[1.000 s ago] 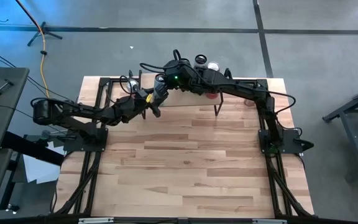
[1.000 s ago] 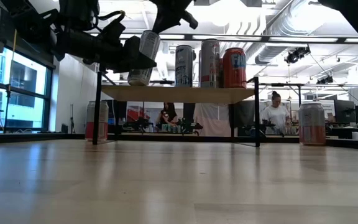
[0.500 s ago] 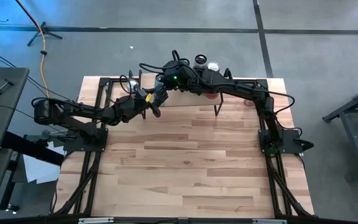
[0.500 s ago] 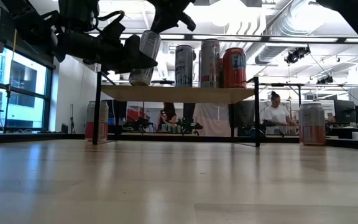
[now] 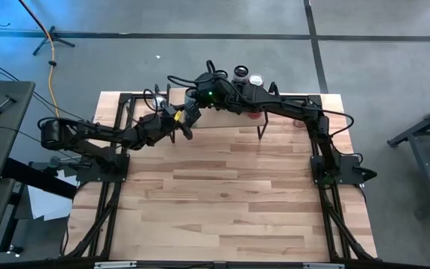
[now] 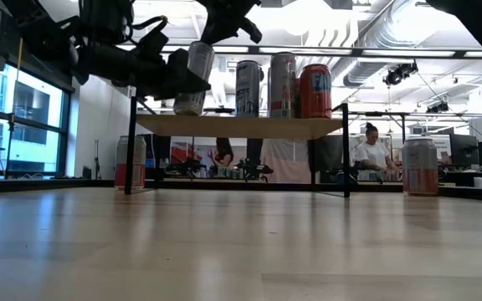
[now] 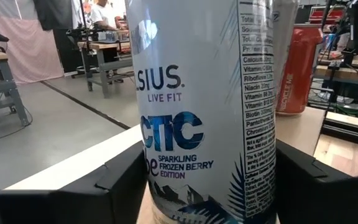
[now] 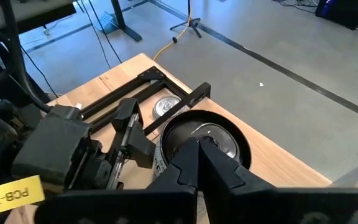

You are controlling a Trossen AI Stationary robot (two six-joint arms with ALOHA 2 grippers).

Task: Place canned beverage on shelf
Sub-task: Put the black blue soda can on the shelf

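the white celsius can is found at the upper left of the low view, tilted, with its base at the left end of the shelf plank and apparently not yet flat on it. it is held by the left pincer, whose dark fingers are seen on either side of the can body in the left wrist view; whether they press firmly or have begun to loosen cannot be told. the right pincer, pressed together with nothing between its tips, is poised directly above the can lid in the right wrist view, and contact with the lid cannot be confirmed.

three upright cans are noted on the shelf to the right of the held can: a silver can, a second silver can and a red can. two further cans stand on the surface, one by the left shelf leg and one at the far right.

risks judged from this position:
- if the can is released while tilted, it may topple off the left edge of the plank or roll.
- if the lid is pushed off-centre by the right pincer, the can may be tipped toward the nearest silver can and the row disturbed.
- the thin wire legs suggest a light shelf, which may be shifted by a sideways load from either arm.
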